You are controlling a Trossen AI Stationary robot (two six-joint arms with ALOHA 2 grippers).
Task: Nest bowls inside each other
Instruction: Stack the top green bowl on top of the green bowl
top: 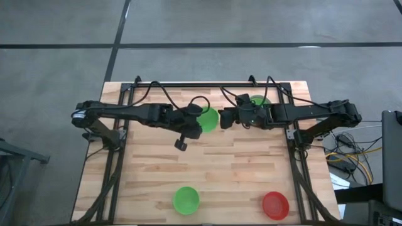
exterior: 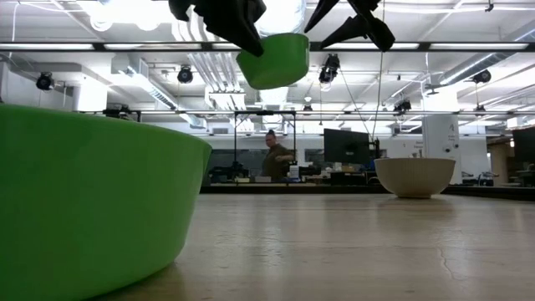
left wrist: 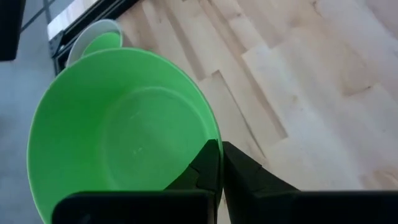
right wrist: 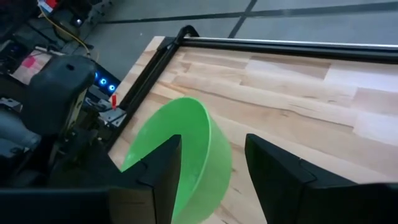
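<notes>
Near the table's middle, the left gripper [left wrist: 221,180] was clamped on the rim of a green bowl [top: 208,118] held aloft, tilted. That thin pinch could slip (my judgement). At its three o'clock, the right gripper [right wrist: 211,171] stood with jaws apart, the bowl's wall between them.
</notes>
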